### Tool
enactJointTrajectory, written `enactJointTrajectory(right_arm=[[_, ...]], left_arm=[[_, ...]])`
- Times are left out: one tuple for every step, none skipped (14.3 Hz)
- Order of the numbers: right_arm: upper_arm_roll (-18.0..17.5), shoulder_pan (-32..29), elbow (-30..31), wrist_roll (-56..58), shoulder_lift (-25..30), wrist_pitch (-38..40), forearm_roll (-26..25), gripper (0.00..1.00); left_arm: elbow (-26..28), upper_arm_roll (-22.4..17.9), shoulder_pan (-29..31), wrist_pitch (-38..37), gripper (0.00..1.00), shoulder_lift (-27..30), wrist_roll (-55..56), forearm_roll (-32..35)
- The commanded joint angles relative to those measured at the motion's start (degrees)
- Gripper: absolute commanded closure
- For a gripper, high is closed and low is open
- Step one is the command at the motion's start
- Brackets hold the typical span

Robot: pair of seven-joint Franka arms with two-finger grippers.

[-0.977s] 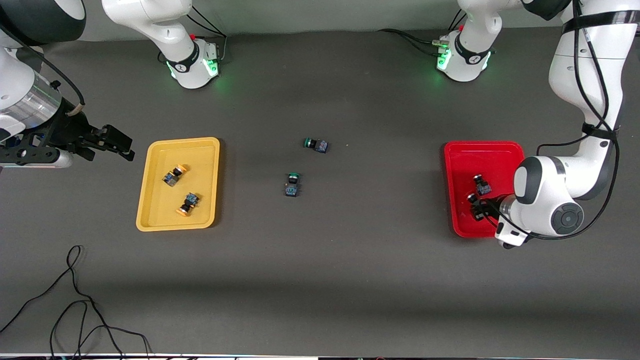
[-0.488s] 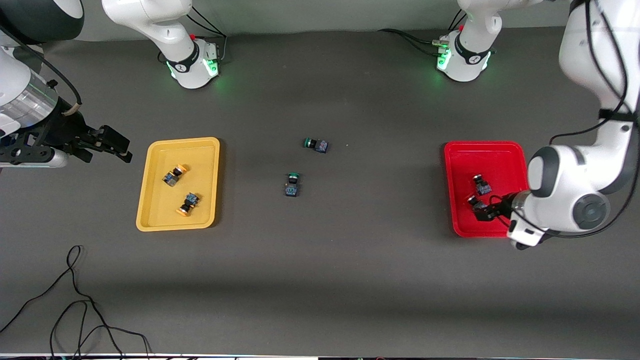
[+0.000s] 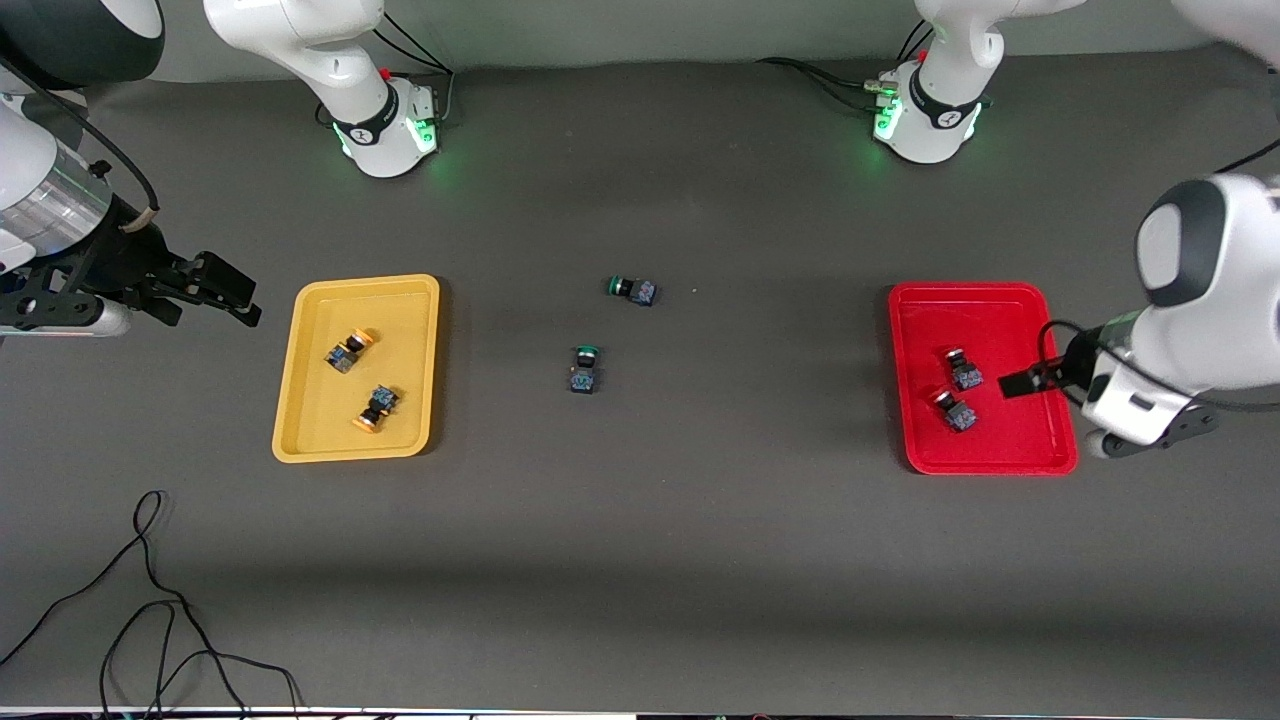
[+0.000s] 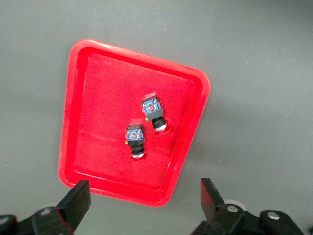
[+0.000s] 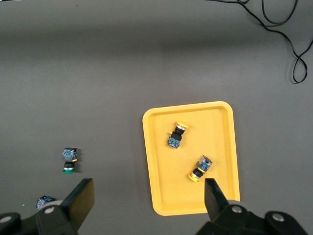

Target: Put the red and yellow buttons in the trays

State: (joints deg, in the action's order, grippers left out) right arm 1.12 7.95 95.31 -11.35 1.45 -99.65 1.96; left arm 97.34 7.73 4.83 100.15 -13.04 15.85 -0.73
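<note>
Red-capped and orange-yellow-capped push-button switches with dark blue-black block bodies all lie inside the trays, sorted by colour, which by my judgement means the placing is done. One red-capped button (image 3: 964, 371) and the other red-capped button (image 3: 954, 410) lie on their sides just beside each other in the shallow red plastic tray (image 3: 1000, 455) toward the left arm's end of the dark grey desk (image 3: 700, 560). The first orange-yellow-capped button (image 3: 349, 350) and the second orange-yellow-capped button (image 3: 378, 407) lie near each other in the shallow yellow plastic tray (image 3: 300, 400) toward the right arm's end. The two green-capped switches, one (image 3: 632, 290) farther from the front camera and one (image 3: 585, 368) nearer, sit on the bare desk between the trays; they belong to neither colour, so they are likely left out on purpose. The left hand (image 4: 145, 201) hovers over the edge of the red tray with its fingers spread and nothing between them, as its wrist view shows. The right hand (image 3: 225, 290) waits in the air beside the yellow tray, over the desk's end, its fingers also spread wide and empty in its own wrist view. A loose black cable (image 3: 150, 600) lies coiled on the desk nearer the front camera, well apart from both trays.
</note>
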Motion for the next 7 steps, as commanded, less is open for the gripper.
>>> enactJointTrajectory(right_arm=[[0.0, 0.0, 0.6, 0.4, 0.0, -2.9, 0.9, 0.0], [0.0, 0.1, 0.5, 0.4, -0.1, -2.9, 0.9, 0.0], [-0.1, 0.1, 0.5, 0.4, 0.0, -2.5, 0.9, 0.0], [0.0, 0.1, 0.5, 0.4, 0.1, -2.0, 0.9, 0.0], [0.0, 0.1, 0.5, 0.4, 0.1, -2.0, 0.9, 0.0], [0.0, 0.0, 0.7, 0.8, 0.0, -2.0, 0.9, 0.0], [0.1, 0.0, 0.8, 0.4, 0.0, -2.0, 0.9, 0.0]], left_arm=[[-0.5, -0.1, -0.2, -3.5, 0.0, 4.6, -3.6, 0.9], [0.0, 0.1, -0.3, -3.6, 0.0, 6.4, -3.5, 1.3], [0.4, 0.7, -0.4, -4.1, 0.0, 8.1, -3.5, 2.2], [0.1, 1.8, -0.4, -5.5, 0.0, 9.2, -3.5, 3.4], [0.2, 2.4, -0.5, -6.8, 0.0, 10.6, -3.5, 4.1], [0.5, 1.9, -1.9, -7.7, 0.0, 12.1, -3.5, 4.0], [0.5, -1.2, -4.7, -7.9, 0.0, 12.7, -3.7, 4.1]])
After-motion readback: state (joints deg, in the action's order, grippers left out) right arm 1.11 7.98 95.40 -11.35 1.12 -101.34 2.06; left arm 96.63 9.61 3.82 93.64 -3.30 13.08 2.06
